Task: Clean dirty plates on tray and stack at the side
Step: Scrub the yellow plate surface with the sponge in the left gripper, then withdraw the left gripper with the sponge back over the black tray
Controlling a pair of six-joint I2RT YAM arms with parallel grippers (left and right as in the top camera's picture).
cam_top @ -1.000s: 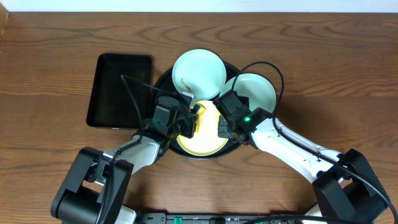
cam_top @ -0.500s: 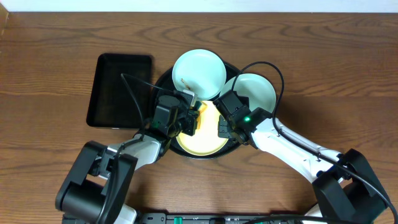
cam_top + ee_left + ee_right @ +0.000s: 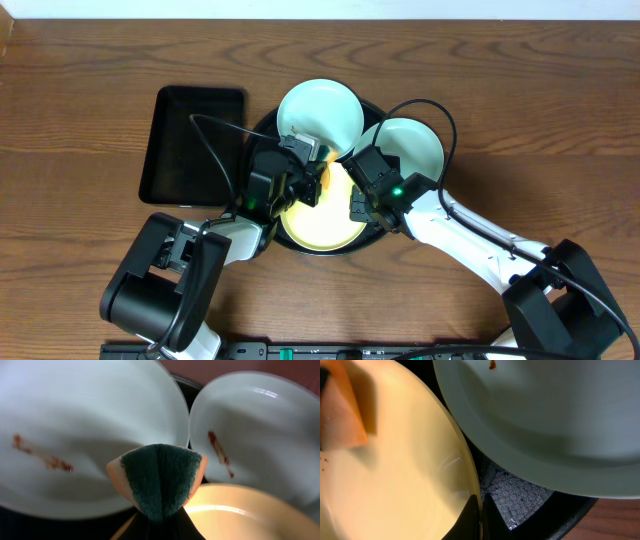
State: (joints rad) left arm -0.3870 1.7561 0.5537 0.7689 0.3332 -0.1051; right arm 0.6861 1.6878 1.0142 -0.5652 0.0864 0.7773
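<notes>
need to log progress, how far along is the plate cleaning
Done: nothing looks finished; no plate is stacked beside the large round glossy black tray. In hand: the left gripper holds a green-faced sponge at the edge of the pale yellow plastic plate, whose rim the right gripper pinches. Left: both pale mint plastic plates show brown streaks, and all three plates need stacking.

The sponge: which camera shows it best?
Left wrist: the sponge fills the centre, its green scrub face in plain view. Overhead shows only a yellow sliver; right wrist only an orange corner.
</notes>
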